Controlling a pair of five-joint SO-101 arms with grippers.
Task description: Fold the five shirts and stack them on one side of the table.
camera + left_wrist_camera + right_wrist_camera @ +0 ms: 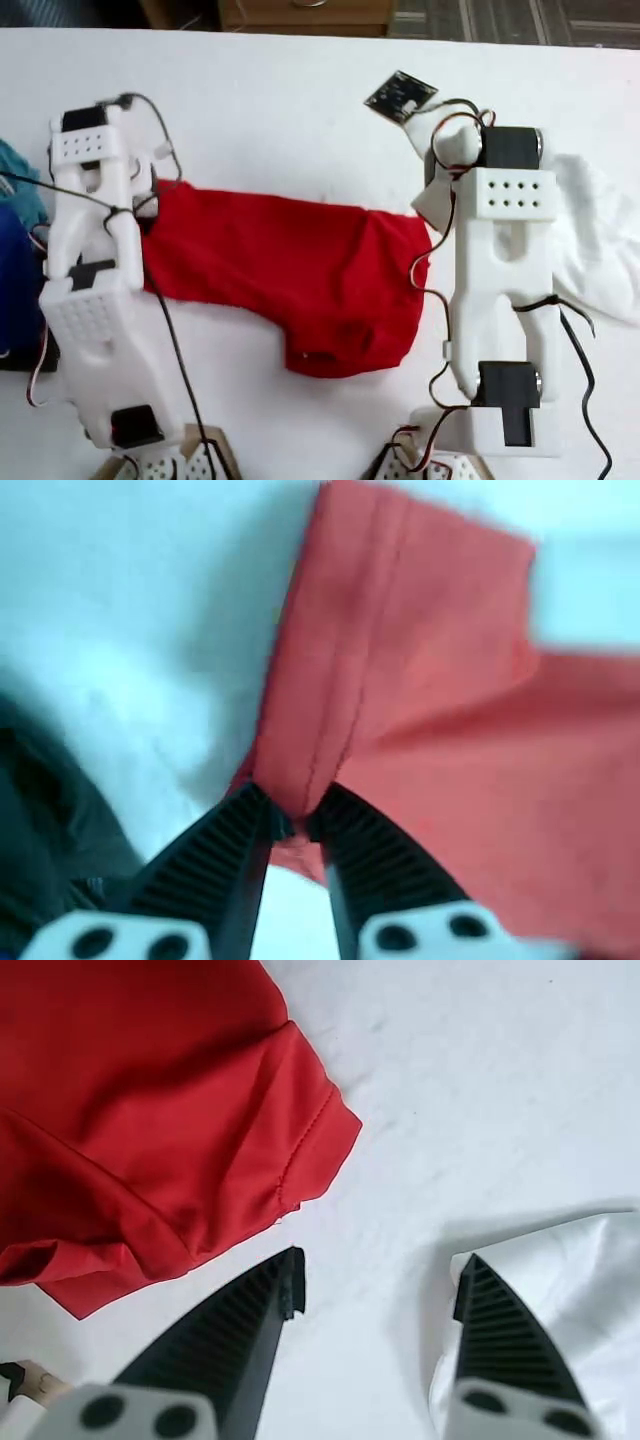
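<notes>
A red shirt (290, 270) lies spread across the middle of the white table (290, 110), between the two arms. My left gripper (297, 818) is shut on the shirt's hem (320, 710) at its left end, with cloth pinched between the black fingers (230, 850). My right gripper (380, 1285) hangs open over bare table just past the shirt's right edge (300, 1150), touching nothing. A white shirt (600, 235) lies to the right of the right arm, and its edge (590, 1290) shows beside one right finger (500, 1330).
Teal and blue shirts (18, 250) lie piled at the table's left edge behind the left arm. A small black circuit board (400, 97) is mounted on the right arm near its gripper. Cables trail along both arms. The far edge of the table is bare.
</notes>
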